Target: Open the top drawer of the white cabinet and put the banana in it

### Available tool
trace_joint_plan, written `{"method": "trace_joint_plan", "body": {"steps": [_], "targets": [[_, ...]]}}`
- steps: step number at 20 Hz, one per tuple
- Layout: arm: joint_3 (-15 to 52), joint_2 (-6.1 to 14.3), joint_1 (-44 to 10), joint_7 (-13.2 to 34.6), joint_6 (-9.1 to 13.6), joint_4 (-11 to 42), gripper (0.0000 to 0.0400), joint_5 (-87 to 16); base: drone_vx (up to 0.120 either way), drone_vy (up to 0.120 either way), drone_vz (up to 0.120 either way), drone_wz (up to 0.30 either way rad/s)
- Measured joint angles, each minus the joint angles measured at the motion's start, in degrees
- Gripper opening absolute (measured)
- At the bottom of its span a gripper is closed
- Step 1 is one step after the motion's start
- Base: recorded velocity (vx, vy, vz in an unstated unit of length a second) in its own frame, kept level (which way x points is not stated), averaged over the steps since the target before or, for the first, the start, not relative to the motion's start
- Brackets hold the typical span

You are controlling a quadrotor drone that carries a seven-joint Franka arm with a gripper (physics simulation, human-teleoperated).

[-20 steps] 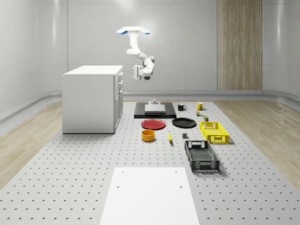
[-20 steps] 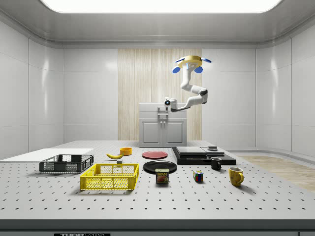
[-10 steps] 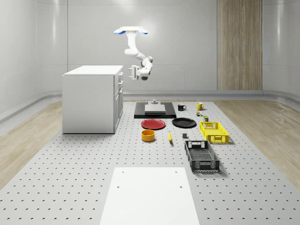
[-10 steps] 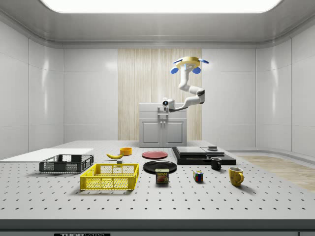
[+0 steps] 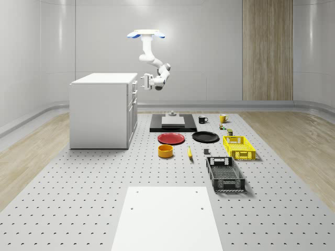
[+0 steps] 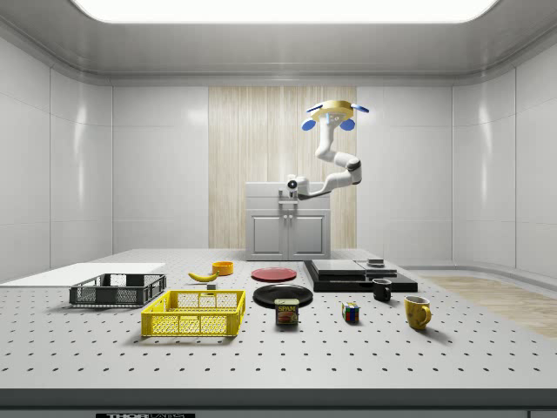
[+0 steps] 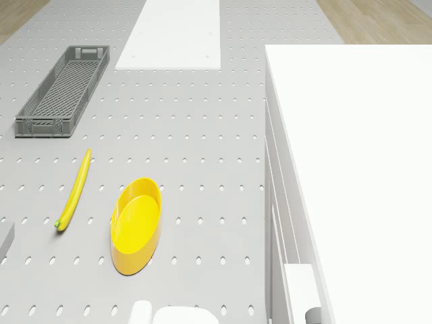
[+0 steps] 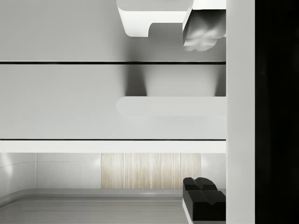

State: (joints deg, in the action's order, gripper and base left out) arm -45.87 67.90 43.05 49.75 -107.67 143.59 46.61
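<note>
Banana [image 7: 74, 190] lies on the table beside the yellow bowl [image 7: 137, 225], well away from the cabinet [image 5: 102, 110]. I hover by the cabinet's front; my gripper [image 8: 200, 116] is spread near the top drawer handle [image 8: 170, 106]. Drawer unopened.

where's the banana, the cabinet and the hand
banana [image 7: 74, 190], drone view, mid-length of the fruit
cabinet [image 5: 99, 112], whole-scene view, its side panel
hand [image 5: 140, 81], whole-scene view, between its fingertips, by the top drawer

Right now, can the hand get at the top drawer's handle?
Probably yes. The hand is beside the white cabinet at top drawer height, the handle straight ahead with nothing between. The drone hovers above, off the cabinet's front.
</note>
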Motion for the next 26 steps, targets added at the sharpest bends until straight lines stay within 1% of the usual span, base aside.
{"method": "trace_joint_plan", "body": {"steps": [4,15,22,26], "targets": [[1.3,-0.3,0.5,0.4,-0.9,-0.2,0.0400,1.0,0.000,0.000,0.000,0.000],[5.5,-1.8,2.0,-0.7,-5.5,1.6,0.0400,5.3,0.000,0.000,0.000,0.000],[7.0,-2.5,2.4,-1.4,-7.0,2.1,0.0400,7.1,0.000,0.000,0.000,0.000],[7.5,-2.9,2.4,-1.7,-7.3,2.3,0.0400,7.8,0.000,0.000,0.000,0.000]]}}
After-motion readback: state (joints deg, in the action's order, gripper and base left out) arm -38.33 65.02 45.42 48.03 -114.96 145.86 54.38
